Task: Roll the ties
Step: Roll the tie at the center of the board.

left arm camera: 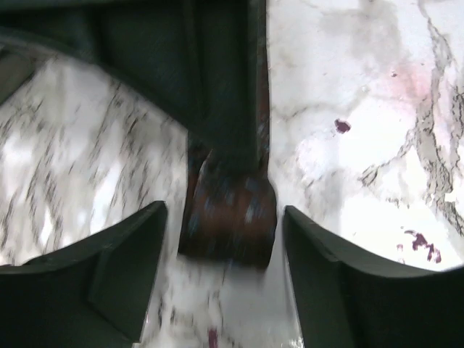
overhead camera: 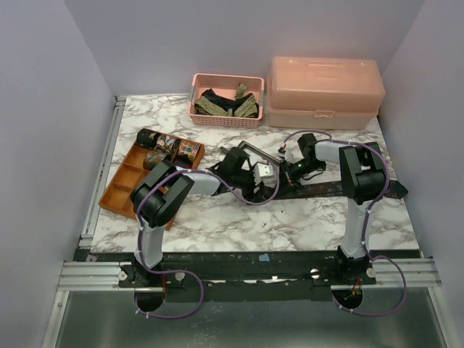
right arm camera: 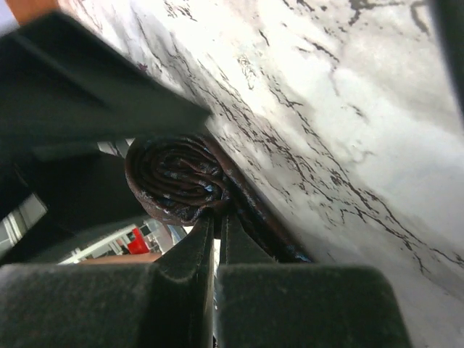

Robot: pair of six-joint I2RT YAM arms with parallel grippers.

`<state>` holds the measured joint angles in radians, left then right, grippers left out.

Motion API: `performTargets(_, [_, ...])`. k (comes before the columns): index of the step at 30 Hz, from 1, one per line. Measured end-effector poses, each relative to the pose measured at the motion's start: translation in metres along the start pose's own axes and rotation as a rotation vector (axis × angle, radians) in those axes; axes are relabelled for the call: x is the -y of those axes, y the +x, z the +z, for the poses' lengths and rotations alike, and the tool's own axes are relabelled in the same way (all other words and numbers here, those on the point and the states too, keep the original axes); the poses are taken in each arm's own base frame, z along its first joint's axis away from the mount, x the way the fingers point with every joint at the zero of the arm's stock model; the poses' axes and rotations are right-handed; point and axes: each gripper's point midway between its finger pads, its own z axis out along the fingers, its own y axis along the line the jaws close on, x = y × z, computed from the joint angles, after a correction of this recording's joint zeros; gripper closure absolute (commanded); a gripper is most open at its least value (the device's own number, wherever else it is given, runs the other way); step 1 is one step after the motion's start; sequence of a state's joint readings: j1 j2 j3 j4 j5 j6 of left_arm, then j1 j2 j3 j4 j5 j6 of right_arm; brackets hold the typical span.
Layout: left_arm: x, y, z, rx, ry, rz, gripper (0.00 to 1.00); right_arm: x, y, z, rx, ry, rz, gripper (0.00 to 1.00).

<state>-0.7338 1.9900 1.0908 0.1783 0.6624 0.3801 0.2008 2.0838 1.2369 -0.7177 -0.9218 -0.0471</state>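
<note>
A dark brown tie [overhead camera: 341,190] lies as a flat strip across the right of the marble table, its left end wound into a small coil [right arm camera: 177,174]. My right gripper [overhead camera: 291,174] is shut, and in the right wrist view its jaws [right arm camera: 219,217] pinch the edge of that coil where the strip leaves it. My left gripper [overhead camera: 272,181] is open. In the left wrist view [left arm camera: 225,212] its fingers stand on either side of the brown coil [left arm camera: 228,225] without touching it. That view is blurred.
An orange divided tray [overhead camera: 119,185] at the left holds several rolled ties [overhead camera: 170,147]. A pink basket [overhead camera: 194,109] at the back holds loose olive-gold and black ties. A pink lidded box [overhead camera: 326,90] stands at the back right. A grey metal bar [overhead camera: 250,148] lies behind the grippers.
</note>
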Motion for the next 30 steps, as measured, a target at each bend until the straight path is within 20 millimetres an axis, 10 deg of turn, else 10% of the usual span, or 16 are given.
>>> performTargets(6, [-0.003, 0.014, -0.033, 0.144, -0.055, -0.075, 0.19, 0.005, 0.002, 0.0, -0.016, 0.028, 0.022, 1.0])
performTargets(14, [-0.003, 0.007, -0.015, 0.246, -0.059, 0.004, 0.31, 0.007, 0.001, 0.0, -0.069, 0.034, 0.087, 1.0])
performTargets(25, [0.003, -0.012, 0.018, 0.324, -0.007, 0.091, 0.81, 0.009, -0.001, -0.002, -0.123, 0.047, 0.106, 0.99])
performTargets(30, [0.0, -0.011, 0.017, 0.248, -0.024, 0.095, 0.89, 0.007, -0.001, -0.004, -0.12, 0.051, 0.091, 0.74])
